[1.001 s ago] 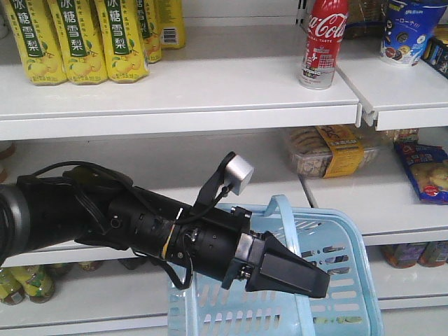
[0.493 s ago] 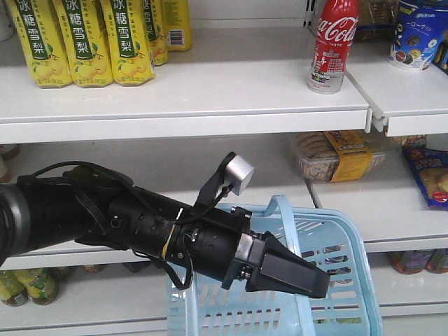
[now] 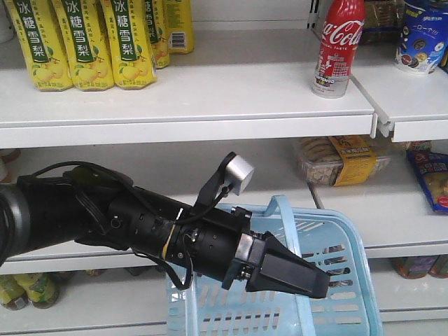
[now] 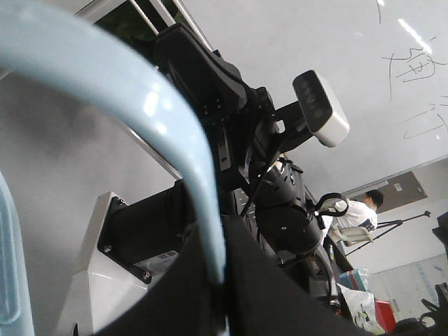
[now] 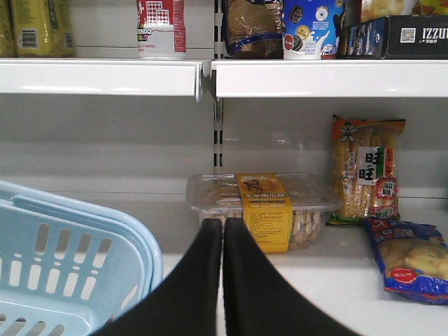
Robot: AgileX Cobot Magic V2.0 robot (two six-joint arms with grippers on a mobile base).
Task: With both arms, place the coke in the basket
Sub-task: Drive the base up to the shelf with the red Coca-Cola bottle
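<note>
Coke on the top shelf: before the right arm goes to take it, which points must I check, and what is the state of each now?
1. The coke stands upright on the top shelf: ok.
2. Free space around it: ok; the blue cup stands apart on its right.
3. The left pincer grips the basket by its handle: ok.
4. The right pincer is open for the grasp: not ok; its fingers are together, with nothing between.
5. The right pincer is at the coke's height: not ok; the coke is above it, to the left.
6. Room inside the basket: cannot tell; the left arm hides most of it.
</note>
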